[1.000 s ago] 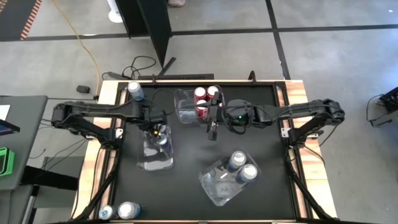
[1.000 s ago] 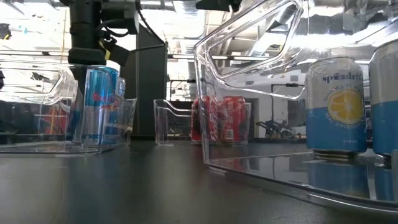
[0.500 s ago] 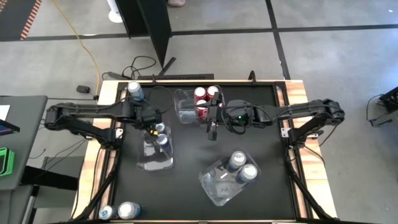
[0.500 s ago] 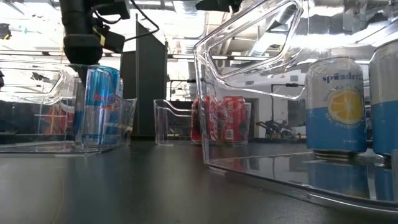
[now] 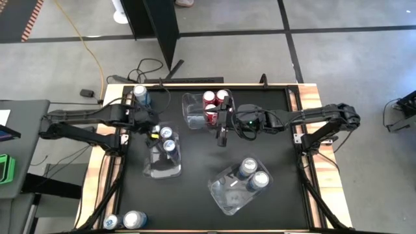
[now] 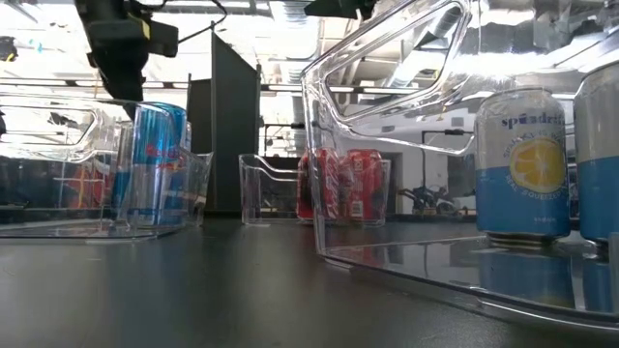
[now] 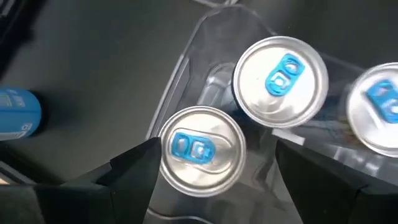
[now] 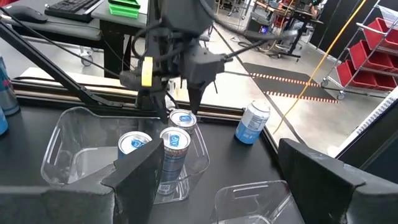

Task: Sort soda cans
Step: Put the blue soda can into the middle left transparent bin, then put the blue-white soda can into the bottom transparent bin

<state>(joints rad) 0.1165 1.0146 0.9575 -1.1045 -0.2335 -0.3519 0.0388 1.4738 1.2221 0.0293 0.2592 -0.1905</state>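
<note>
Three blue-tabbed soda cans [image 7: 200,149] — silver tops, upright

Table-level look across clear bins and cans

A dark arm [image 6: 114,48] hangs at upper left above a blue-and-silver can [image 6: 155,162] standing in a clear bin [image 6: 58,145]. Farther back, red cans [image 6: 350,186] sit in another clear bin [image 6: 271,188]. Nearest, at right, a large tilted clear bin [image 6: 387,145] holds a light blue can with a lemon picture [image 6: 519,162].
</note>
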